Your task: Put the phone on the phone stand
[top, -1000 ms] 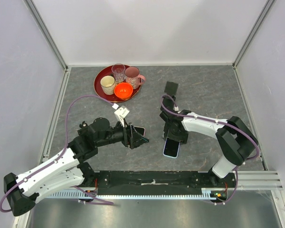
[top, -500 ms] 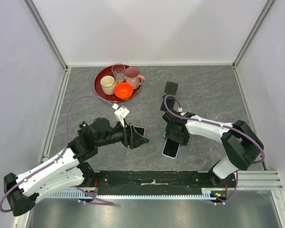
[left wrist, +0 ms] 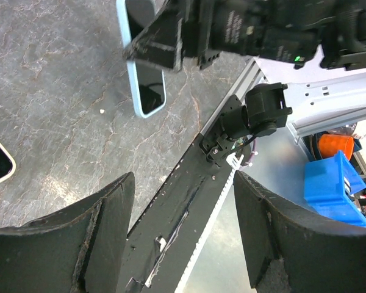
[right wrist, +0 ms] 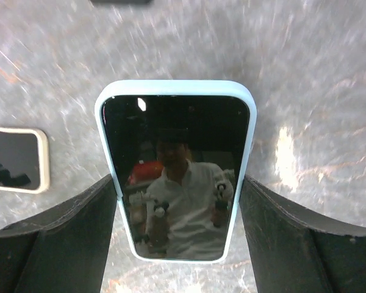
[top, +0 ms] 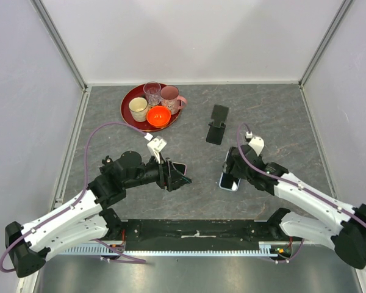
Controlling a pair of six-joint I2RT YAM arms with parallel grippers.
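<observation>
A phone in a light blue case [top: 229,180] sits between the fingers of my right gripper [top: 233,171], which is shut on its long edges. In the right wrist view the phone [right wrist: 177,177] fills the gap and both fingers touch its sides. It also shows in the left wrist view [left wrist: 147,79]. The black phone stand [top: 217,124] stands on the table beyond the phone, apart from it. My left gripper [top: 178,177] is open and empty, well above the table.
A second phone in a cream case [top: 179,168] lies by the left gripper and shows in the right wrist view [right wrist: 15,160]. A red tray [top: 129,102] with cups and an orange bowl [top: 158,115] stands at the back left. A black rail [top: 195,232] runs along the front edge.
The right arm has swung round to the right and now reaches in from the right. The blue phone has shifted a little right and back with it. The stand is now uncovered. The left arm is still.
</observation>
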